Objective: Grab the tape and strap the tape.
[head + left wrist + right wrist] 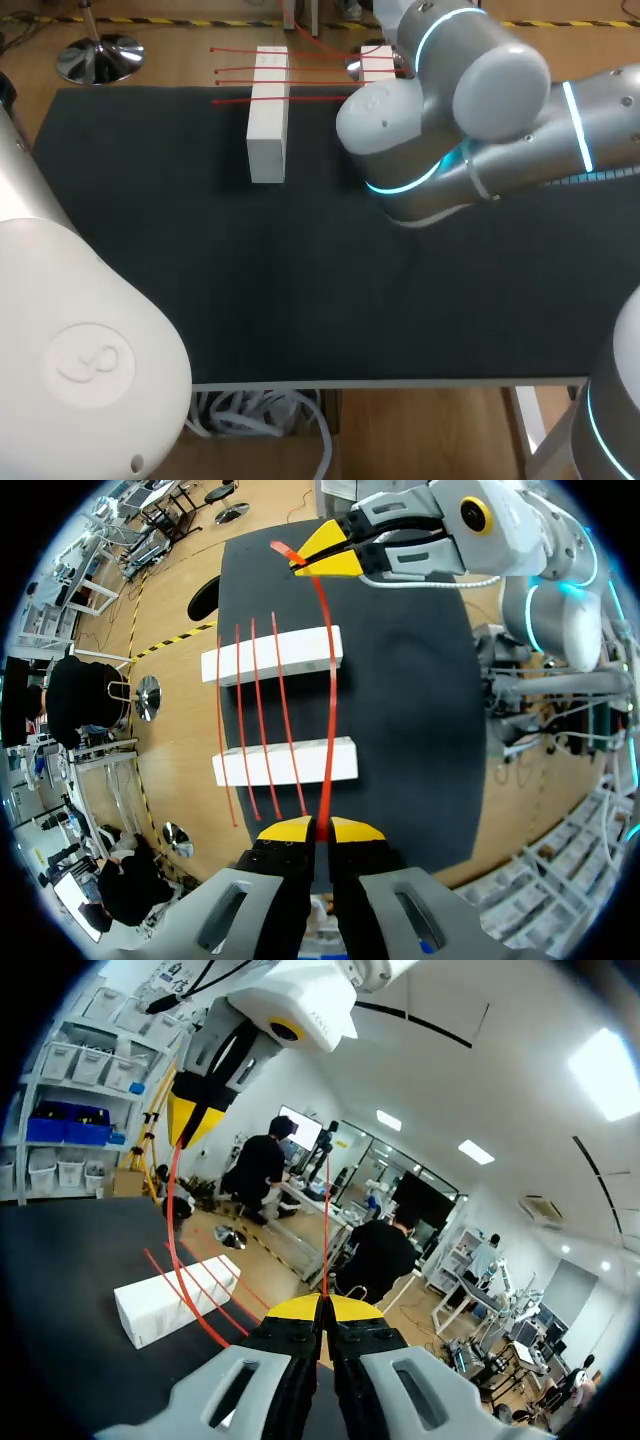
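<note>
Stretching tape [331, 710] over 2 blocks [305, 652] | my left gripper [320, 830], right gripper [322, 1312] pinched tight on its ends | next: lower it.

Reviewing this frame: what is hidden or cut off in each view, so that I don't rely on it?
- Head view: neither end effector shows; the right arm covers most of the second white block.
- Right wrist view: only one white block shows; the right end effector hides the table beneath it.
- Left wrist view: the tape vanishes at its near end inside the left end effector.
</note>
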